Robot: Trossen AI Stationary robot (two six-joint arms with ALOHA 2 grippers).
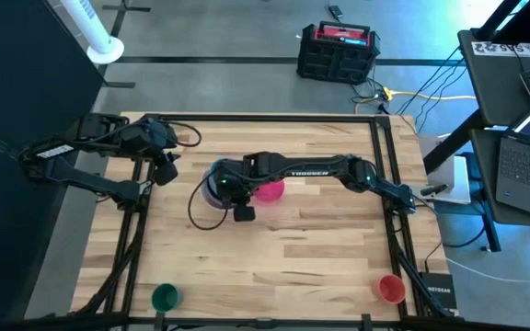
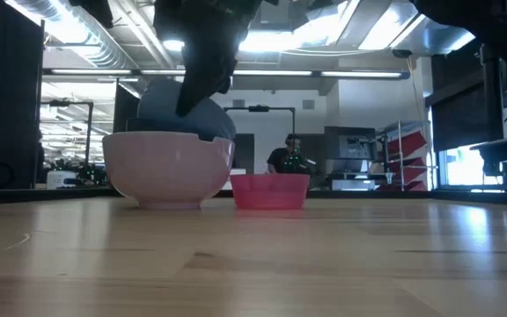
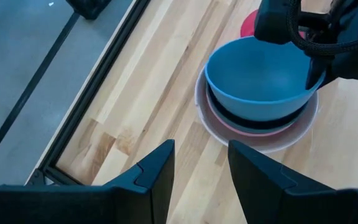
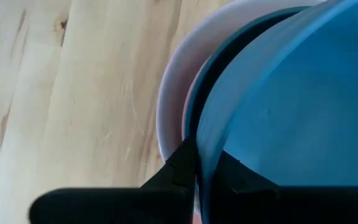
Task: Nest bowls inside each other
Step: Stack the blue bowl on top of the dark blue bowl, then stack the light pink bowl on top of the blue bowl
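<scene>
A stack of bowls (image 1: 215,189) stands mid-table: a large white bowl (image 3: 304,123) on the wood, a pink bowl (image 3: 227,124) in it, then a dark teal bowl (image 3: 253,118). On top a grey-blue bowl (image 3: 260,78) sits tilted (image 2: 187,114). My right gripper (image 4: 202,167) is shut on this bowl's rim. My left gripper (image 3: 201,168) hangs open above the table's left part, short of the stack, and touches nothing. My right gripper pinches the grey-blue bowl's rim (image 4: 201,149), one finger (image 4: 182,163) outside the wall and one (image 4: 235,171) inside. The fingers slant down from above onto the side of the rim toward the table's right edge. The bowl is tilted, its lower part down inside the dark teal bowl.
A magenta bowl (image 1: 270,190) stands just right of the stack. A small green bowl (image 1: 165,296) and a small orange-red bowl (image 1: 391,288) stand near the front edge, left and right. Dark frame rails (image 1: 383,175) run along the table's sides.
</scene>
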